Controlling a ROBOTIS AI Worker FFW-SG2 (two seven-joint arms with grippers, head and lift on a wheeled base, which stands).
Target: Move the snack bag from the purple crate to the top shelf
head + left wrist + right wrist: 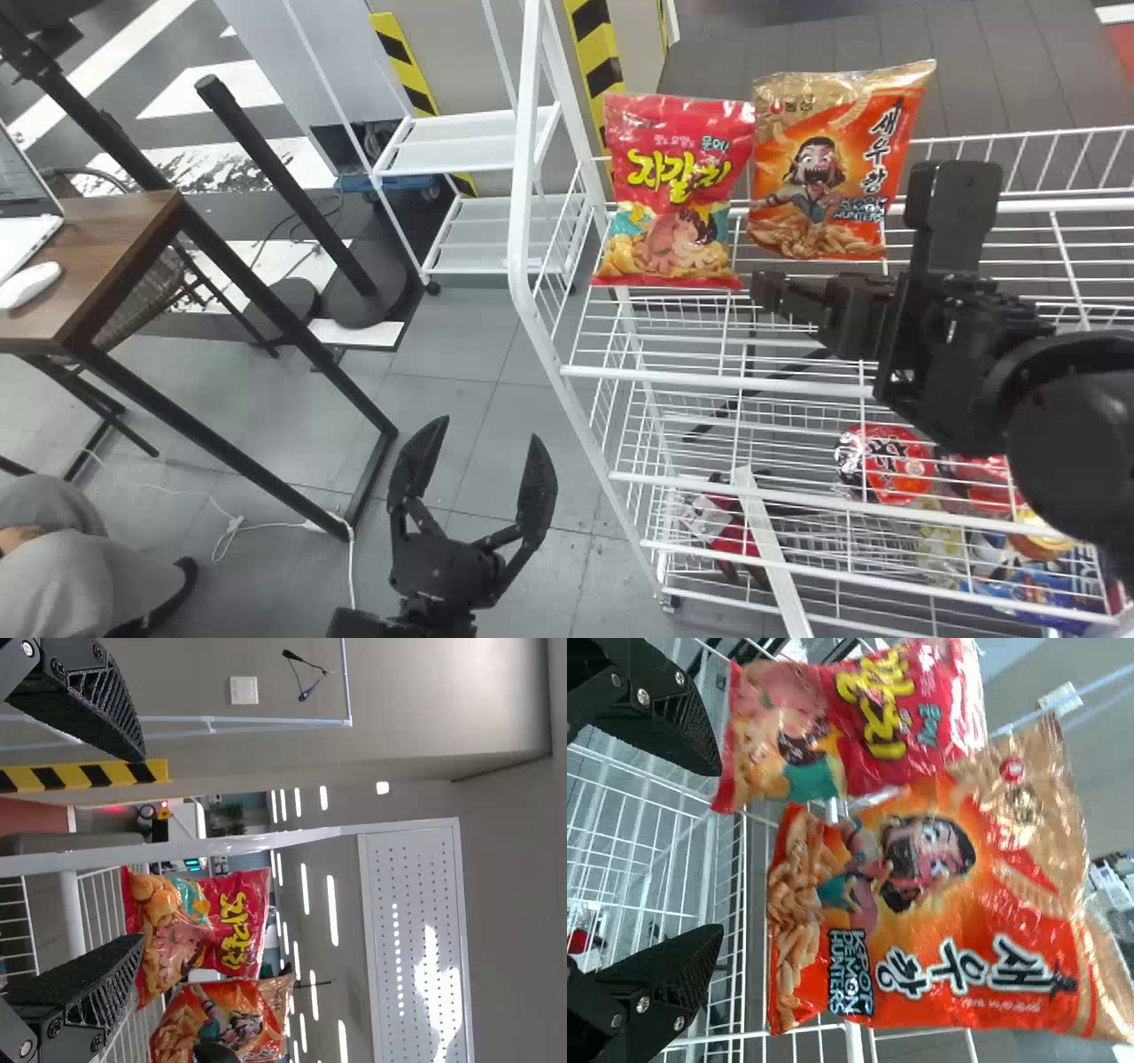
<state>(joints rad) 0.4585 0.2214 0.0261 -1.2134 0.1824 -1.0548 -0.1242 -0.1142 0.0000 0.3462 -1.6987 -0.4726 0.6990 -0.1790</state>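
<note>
At two o'clock in head view, the orange snack bag point(828, 168) is likely light, slippery, crushable; pinch mid-body gently. Right end effector point(719, 850): released.

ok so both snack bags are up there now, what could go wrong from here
The right pincer, open close by the orange bag, might knock it while backing off. The red bag is right beside it, so a nudge could shift that too. Both stand upright on the top shelf, so either might topple.
</note>
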